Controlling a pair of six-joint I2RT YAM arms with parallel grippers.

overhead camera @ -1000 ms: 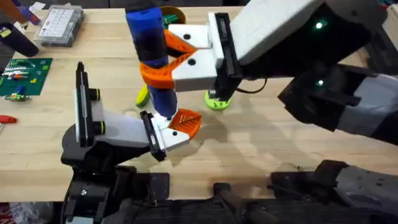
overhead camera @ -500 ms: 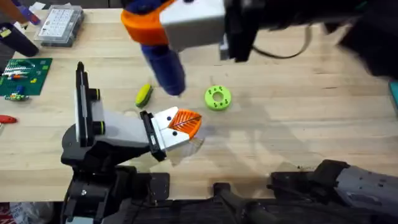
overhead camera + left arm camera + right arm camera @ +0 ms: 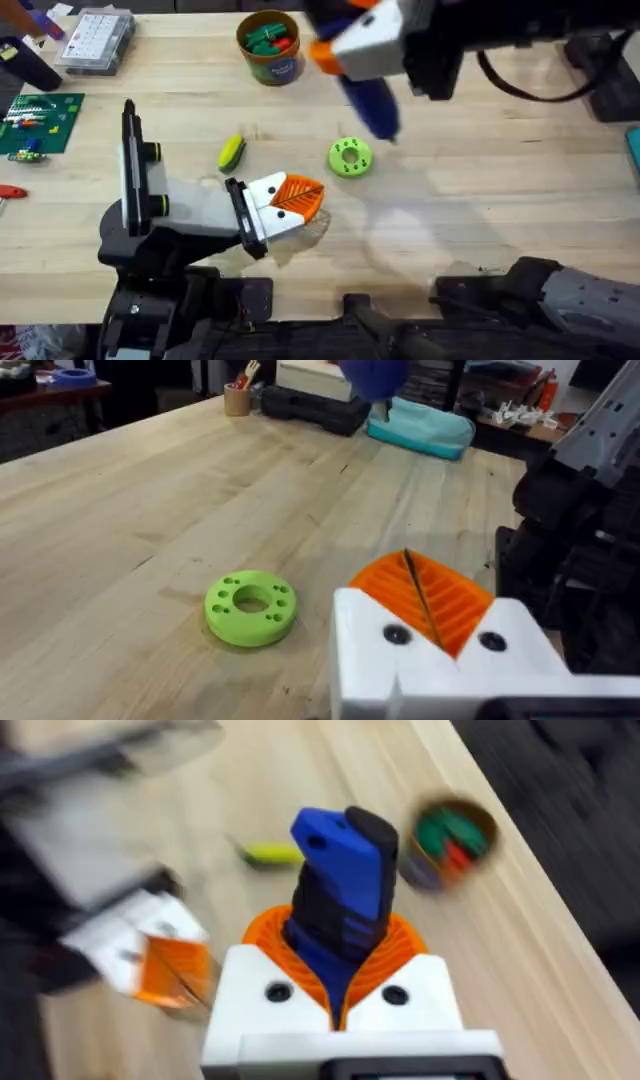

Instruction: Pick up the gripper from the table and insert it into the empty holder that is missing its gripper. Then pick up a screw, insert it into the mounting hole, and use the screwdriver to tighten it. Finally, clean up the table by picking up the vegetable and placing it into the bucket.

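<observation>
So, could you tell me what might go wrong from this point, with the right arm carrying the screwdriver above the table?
1. The right gripper holds the screwdriver in the air above the table; if the grip slips, it could drop near the green disc.
2. The left gripper rests low close to that disc, so a descending right arm might strike it.
3. The vegetable lies loose beside the left arm and could get knocked away from the bucket.

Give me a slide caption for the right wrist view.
Right gripper holds the screwdriver above the table, vegetable and bucket beyond.
</observation>
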